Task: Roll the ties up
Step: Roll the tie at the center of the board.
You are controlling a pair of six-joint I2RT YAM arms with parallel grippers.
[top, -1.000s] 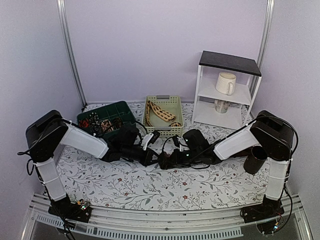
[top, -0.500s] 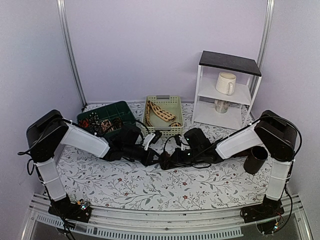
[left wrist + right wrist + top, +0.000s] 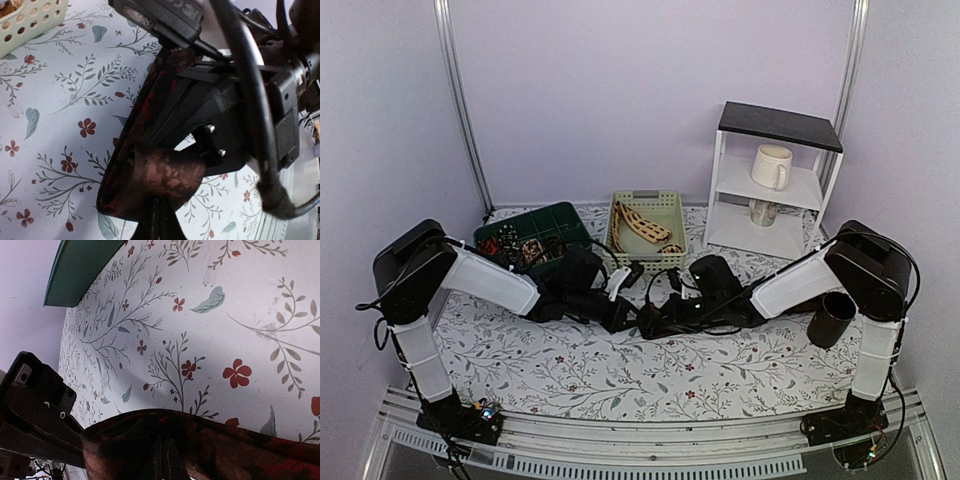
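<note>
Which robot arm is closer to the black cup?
Right. The right arm has its elbow just beside the black cup at the right side of the table. The left arm reaches from the far left only to mid-table, well short of it.

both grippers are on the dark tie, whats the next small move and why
Probably rotate the right gripper to turn the fold while the left gripper holds it still, then open the right one to regrip. Both are shut on the dark tie, close together over the table, and the fabric at the left gripper looks like only a loose fold, not yet a tight coil.
</note>
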